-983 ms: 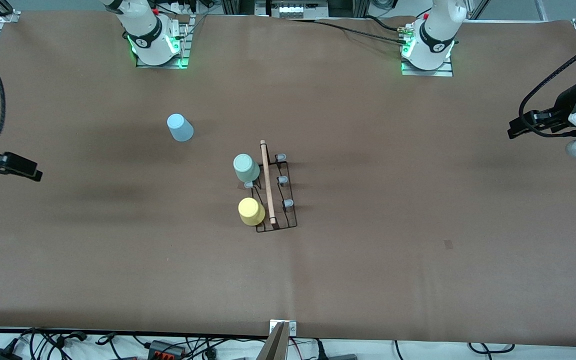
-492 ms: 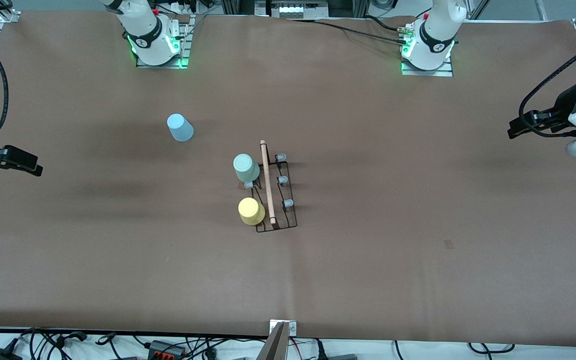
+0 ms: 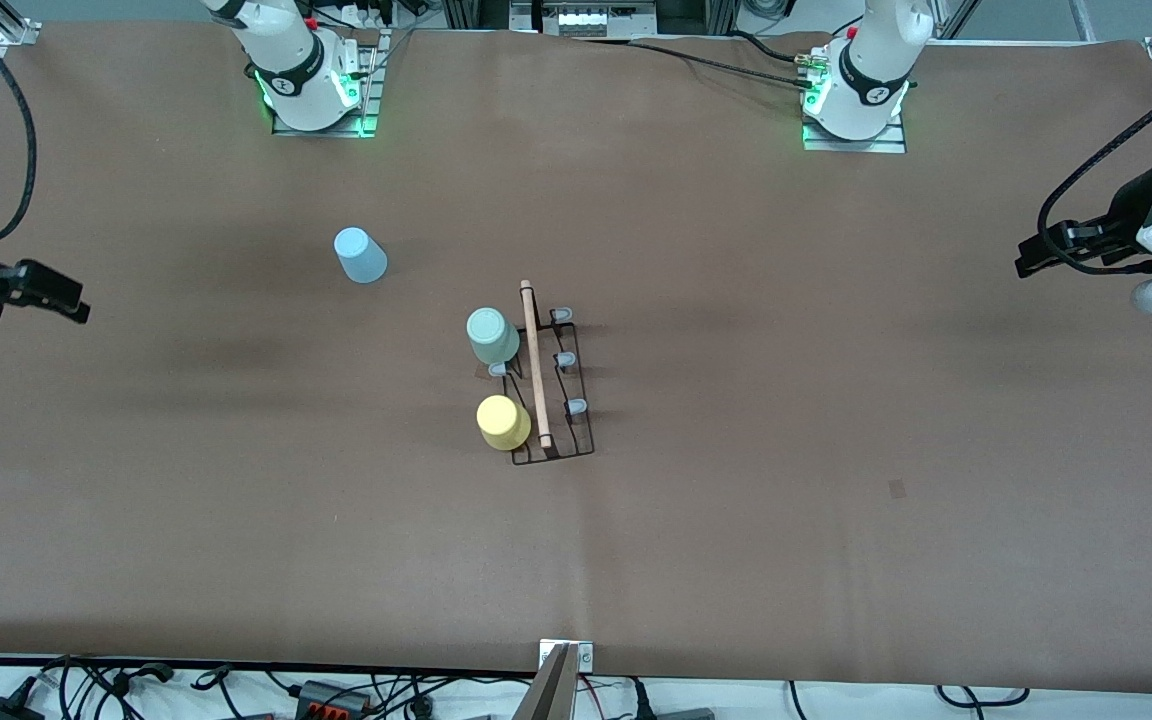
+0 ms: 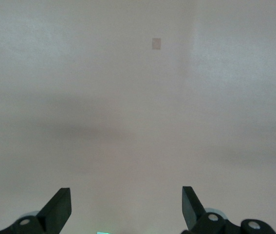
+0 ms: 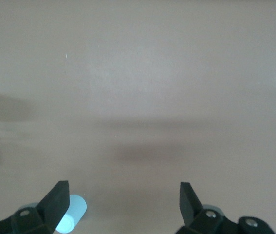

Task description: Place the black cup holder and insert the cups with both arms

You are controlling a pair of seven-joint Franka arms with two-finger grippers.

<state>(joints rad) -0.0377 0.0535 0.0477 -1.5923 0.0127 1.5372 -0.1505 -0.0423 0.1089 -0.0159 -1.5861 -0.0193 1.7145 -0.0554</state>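
Note:
The black cup holder [image 3: 548, 385] lies at the table's middle, its wooden rod handle [image 3: 535, 362] on top. A mint green cup [image 3: 492, 336] and a yellow cup [image 3: 503, 422] sit upside down on its pegs, on the side toward the right arm's end. The yellow cup is nearer to the front camera. A light blue cup [image 3: 360, 255] stands upside down on the table, toward the right arm's end; it also shows in the right wrist view [image 5: 72, 212]. My right gripper [image 3: 74, 310] [image 5: 123, 187] is open and empty over that end. My left gripper [image 3: 1023, 265] [image 4: 125, 191] waits open over the left arm's end.
Three grey-tipped pegs [image 3: 565, 359] on the holder's side toward the left arm's end are bare. A small dark mark [image 3: 896, 488] is on the brown table cover. Cables and a clamp [image 3: 564, 660] line the table's edge nearest the front camera.
My right gripper has drifted a little toward the robots' bases along the table's end. The left arm, the holder and the cups have not moved.

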